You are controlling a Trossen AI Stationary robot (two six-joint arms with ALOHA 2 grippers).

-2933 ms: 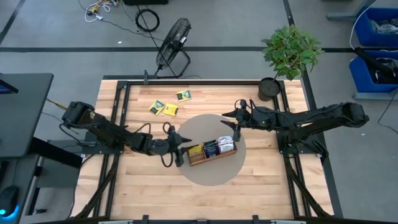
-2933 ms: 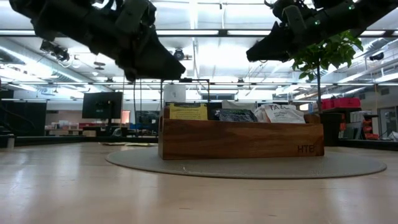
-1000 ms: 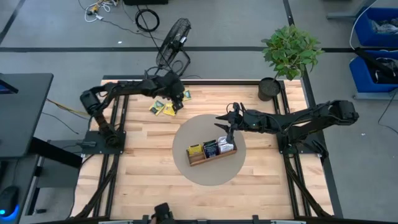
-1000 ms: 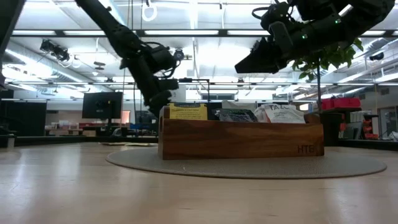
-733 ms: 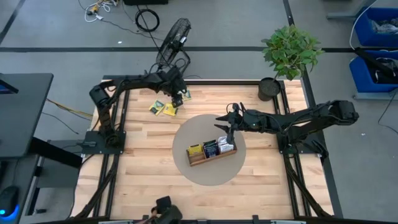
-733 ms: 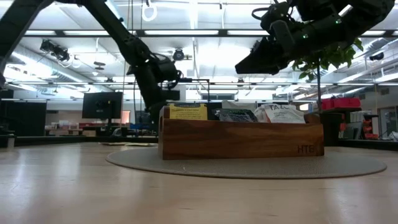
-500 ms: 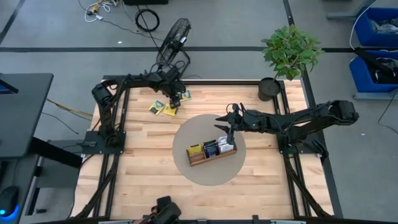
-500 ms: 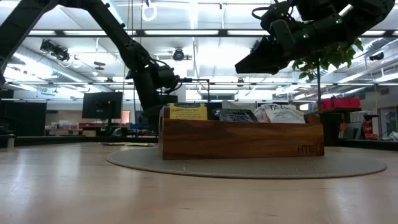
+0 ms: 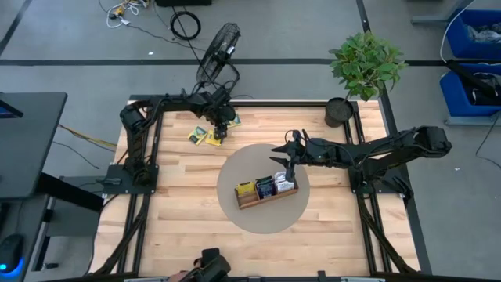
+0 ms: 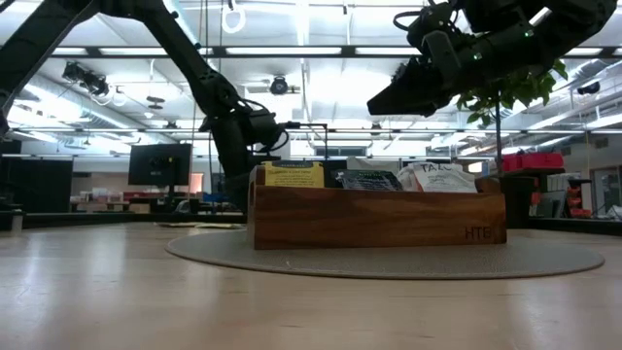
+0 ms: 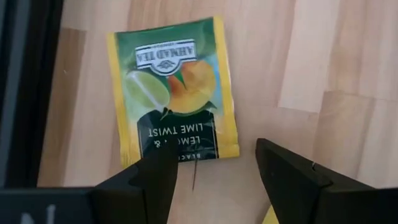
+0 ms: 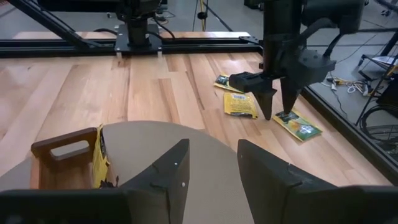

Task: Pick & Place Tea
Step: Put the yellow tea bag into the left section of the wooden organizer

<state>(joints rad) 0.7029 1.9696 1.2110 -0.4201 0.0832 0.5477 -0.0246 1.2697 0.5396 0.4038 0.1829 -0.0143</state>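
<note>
A yellow-and-green tea sachet (image 11: 177, 93) lies flat on the wood near the table's far edge (image 9: 231, 120). My left gripper (image 11: 214, 174) points down over the sachet's near end, open, one finger over that end and one beside it (image 12: 277, 106). Two more sachets (image 9: 197, 131) (image 9: 213, 138) lie flat just left of it. The wooden tray (image 9: 267, 190) stands on a round grey mat (image 9: 235, 168) and holds upright yellow, dark and white sachets. My right gripper (image 12: 214, 168) hangs open and empty above the mat's far side (image 9: 283, 157). My left gripper comes from above, pointing down, with its fingers open over the sachet's near edge (image 11: 186, 155). I cannot tell whether a fingertip touches the sachet. The sachet lies flat on the table.
A potted plant (image 9: 338, 111) stands at the far right corner. A black frame rail (image 9: 266, 100) runs along the far edge, close behind the sachet. Bare wood lies to the left of and in front of the mat.
My left gripper has gone down toward the sachet near the table's far edge, staying open. The sachets and my right gripper have kept still.
</note>
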